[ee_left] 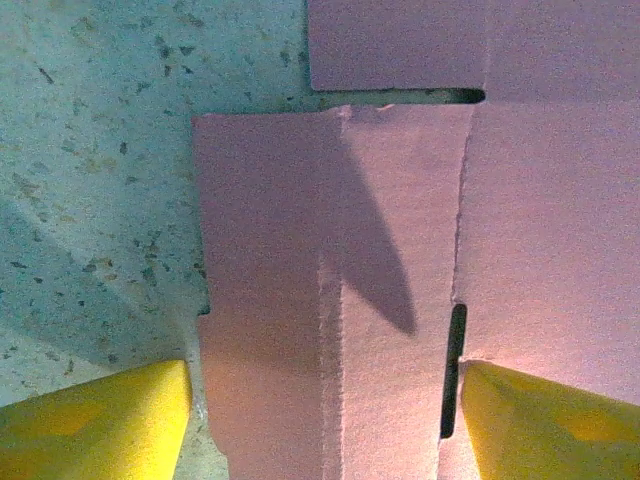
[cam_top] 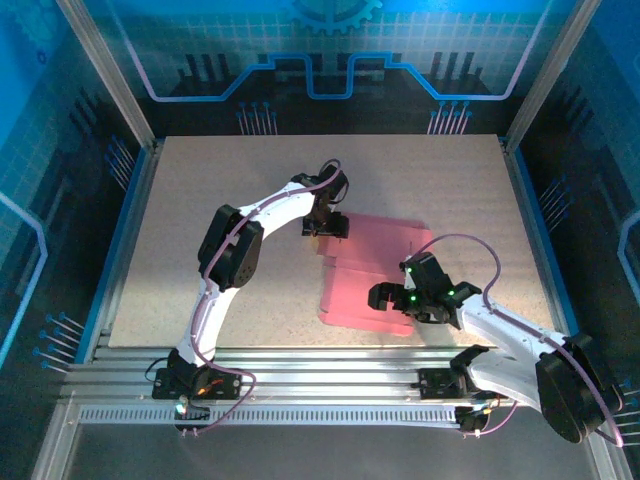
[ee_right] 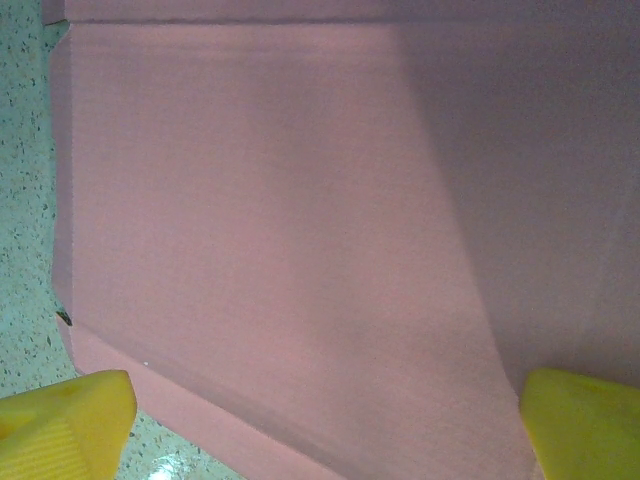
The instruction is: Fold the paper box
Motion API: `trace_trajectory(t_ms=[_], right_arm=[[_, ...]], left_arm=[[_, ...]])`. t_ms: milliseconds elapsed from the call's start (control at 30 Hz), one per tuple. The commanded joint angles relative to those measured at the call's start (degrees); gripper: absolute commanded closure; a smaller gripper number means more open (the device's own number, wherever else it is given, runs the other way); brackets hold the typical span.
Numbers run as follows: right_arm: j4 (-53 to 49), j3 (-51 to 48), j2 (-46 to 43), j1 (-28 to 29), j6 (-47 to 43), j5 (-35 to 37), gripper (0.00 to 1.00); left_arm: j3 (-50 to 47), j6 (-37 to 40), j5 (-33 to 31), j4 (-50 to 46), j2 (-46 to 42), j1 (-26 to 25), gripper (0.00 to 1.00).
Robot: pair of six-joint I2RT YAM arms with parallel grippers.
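The paper box lies flat on the table as a pink cut sheet, in front of the two arms. My left gripper hangs over its far left corner, open. In the left wrist view its yellow fingers straddle a creased pink flap, one tip over bare table, the other over the sheet beside a slot. My right gripper is low over the sheet's near right part, open wide. In the right wrist view a broad pink panel lies flat between and beyond the fingertips.
The speckled table has bare room to the left, behind and to the right of the sheet. Aluminium rails run along the near edge, and blue enclosure walls stand round the other sides.
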Motion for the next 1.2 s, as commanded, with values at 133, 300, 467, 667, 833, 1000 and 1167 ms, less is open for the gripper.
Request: trace_trajectory(t_ms=[133,300,467,667,833,1000,1167], right_arm=[[-0.1,-1.3,0.5,-0.8,-0.5,-0.7,0.0],[0.0,-1.4,0.6,-0.7,-0.5,-0.7,0.0],[0.2,-1.5,0.6,-0.8,-0.4,-0.7,0.0],[0.4,-1.6,0.8,-0.8,-0.4,-0.7,0.0],[0.5,-1.8,0.9,-0.8,-0.5,-0.8,0.0],[0.6,-1.9,0.8,-0.8,-0.4,-0.8,0.0],[0.8,-2.1,0.9,-0.8,-0.4,-0.7,0.0]], left_arm=[[1.8,0.5,2.4,-2.3,1.9,-0.2,0.32],[1.8,0.8,3.5,-2.4,2.0,-0.2,0.35],[1.8,1.0,4.9,-2.2,2.1,-0.2,0.36],[1.8,0.9,7.8,-1.7,2.2,0.0,0.38],[1.9,0.7,9.9,-1.2,2.1,0.0,0.38],[1.8,0.7,10.4,-1.3,1.9,0.3,0.44],[1.3,0.0,11.6,-0.7,1.3,0.8,0.5]])
